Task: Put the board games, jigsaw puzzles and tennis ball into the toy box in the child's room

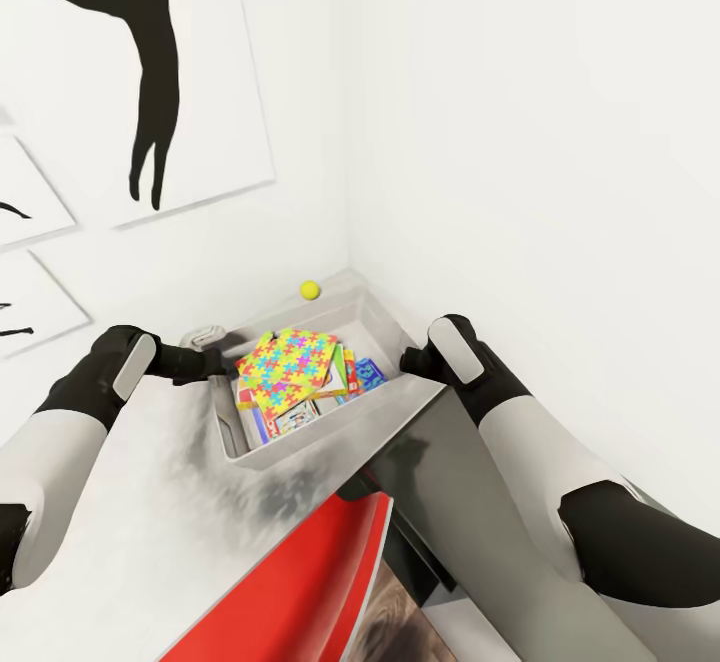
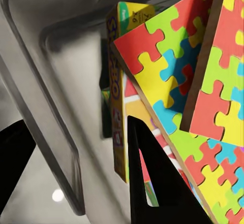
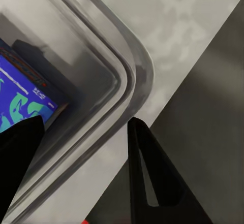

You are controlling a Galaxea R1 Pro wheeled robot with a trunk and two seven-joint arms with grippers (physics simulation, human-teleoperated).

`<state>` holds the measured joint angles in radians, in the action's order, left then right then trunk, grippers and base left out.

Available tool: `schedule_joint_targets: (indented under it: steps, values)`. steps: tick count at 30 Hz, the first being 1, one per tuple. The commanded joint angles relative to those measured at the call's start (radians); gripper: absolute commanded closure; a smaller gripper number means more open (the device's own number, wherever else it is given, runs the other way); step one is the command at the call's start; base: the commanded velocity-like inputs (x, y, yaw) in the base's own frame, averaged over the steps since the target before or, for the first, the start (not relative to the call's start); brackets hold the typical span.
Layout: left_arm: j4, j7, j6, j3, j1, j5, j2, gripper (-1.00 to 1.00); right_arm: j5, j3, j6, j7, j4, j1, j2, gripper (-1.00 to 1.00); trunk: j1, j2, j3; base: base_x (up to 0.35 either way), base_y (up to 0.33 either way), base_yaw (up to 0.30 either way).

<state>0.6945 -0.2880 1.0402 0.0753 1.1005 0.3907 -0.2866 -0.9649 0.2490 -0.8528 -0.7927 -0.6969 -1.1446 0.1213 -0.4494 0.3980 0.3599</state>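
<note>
Both grippers' jaws apart flank the toy box (image 1: 300,442); at 12 o'clock, the light, roll-prone tennis ball (image 1: 310,289) needs gripping across its middle.

Your table (image 1: 150,532) has a pale grey-white top running into the wall corner. On it sit the grey toy box (image 1: 300,447) and, behind that, the tennis ball (image 1: 310,289).
</note>
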Motion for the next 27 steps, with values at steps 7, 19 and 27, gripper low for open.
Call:
schedule_joint_targets:
  steps: [7,19,27]
  values:
    - [0.0,-0.011,0.003,0.003,0.001,0.007,0.0,1.0,-0.034,0.003,0.011,-0.008,-0.001,-0.001,0.0,1.0,-0.001,0.002,-0.007,0.0,0.0,0.0]
    - [0.0,-0.011,0.003,0.003,0.001,0.007,-0.002,1.0,-0.034,0.003,0.011,-0.008,-0.001,-0.001,0.0,1.0,-0.001,0.002,-0.022,0.0,0.0,0.0]
    - [0.0,-0.011,0.003,0.001,0.001,0.007,-0.001,1.0,-0.034,0.001,0.011,-0.008,-0.001,-0.001,0.0,1.0,-0.001,0.002,-0.023,0.0,0.0,0.0]
